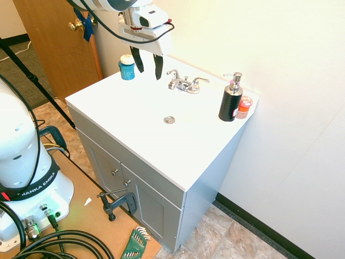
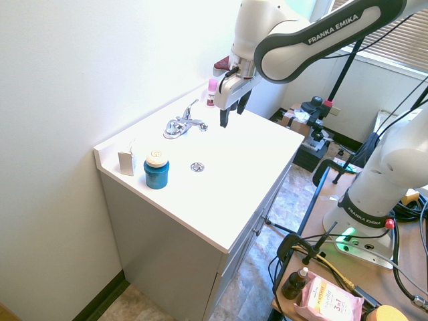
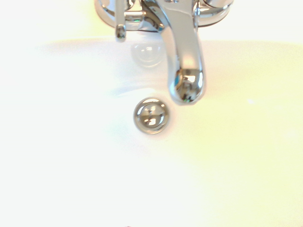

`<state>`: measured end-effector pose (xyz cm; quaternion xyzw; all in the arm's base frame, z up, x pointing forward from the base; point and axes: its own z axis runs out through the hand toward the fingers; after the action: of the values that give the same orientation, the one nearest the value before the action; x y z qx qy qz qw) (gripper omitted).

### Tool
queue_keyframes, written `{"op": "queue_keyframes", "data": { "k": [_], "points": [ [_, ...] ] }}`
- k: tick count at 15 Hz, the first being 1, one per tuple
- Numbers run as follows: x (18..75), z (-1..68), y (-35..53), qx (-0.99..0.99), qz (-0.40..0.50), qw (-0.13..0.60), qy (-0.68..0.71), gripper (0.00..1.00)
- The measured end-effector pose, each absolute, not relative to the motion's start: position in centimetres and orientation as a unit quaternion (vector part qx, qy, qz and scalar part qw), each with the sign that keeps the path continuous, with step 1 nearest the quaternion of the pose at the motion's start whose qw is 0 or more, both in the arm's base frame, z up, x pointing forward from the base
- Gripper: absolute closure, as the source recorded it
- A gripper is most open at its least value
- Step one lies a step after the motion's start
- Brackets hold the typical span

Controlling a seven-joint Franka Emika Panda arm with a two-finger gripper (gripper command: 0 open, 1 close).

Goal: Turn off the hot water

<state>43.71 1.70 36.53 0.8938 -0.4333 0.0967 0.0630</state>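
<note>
My tool [image 1: 149, 66] hangs with fingers spread wide and empty above the white worktop [image 1: 124, 116], just beside the faucet; the hot-water lever [image 1: 173, 73], at the faucet's left, is untouched. No water shows; the whole turn remains to be done.

Blue jar [image 1: 126, 67] at the counter's back corner; black soap dispenser [image 1: 230, 99] touching a pink jar [image 1: 244, 107]
</note>
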Motion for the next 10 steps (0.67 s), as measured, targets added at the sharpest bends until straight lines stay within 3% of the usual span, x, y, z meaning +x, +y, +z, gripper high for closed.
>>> {"op": "queue_keyframes", "data": {
  "k": [10],
  "points": [
    [51.6, 32.7, 3.5, 0.846, 0.186, 0.107, -0.489, 0.0]
  ]
}}
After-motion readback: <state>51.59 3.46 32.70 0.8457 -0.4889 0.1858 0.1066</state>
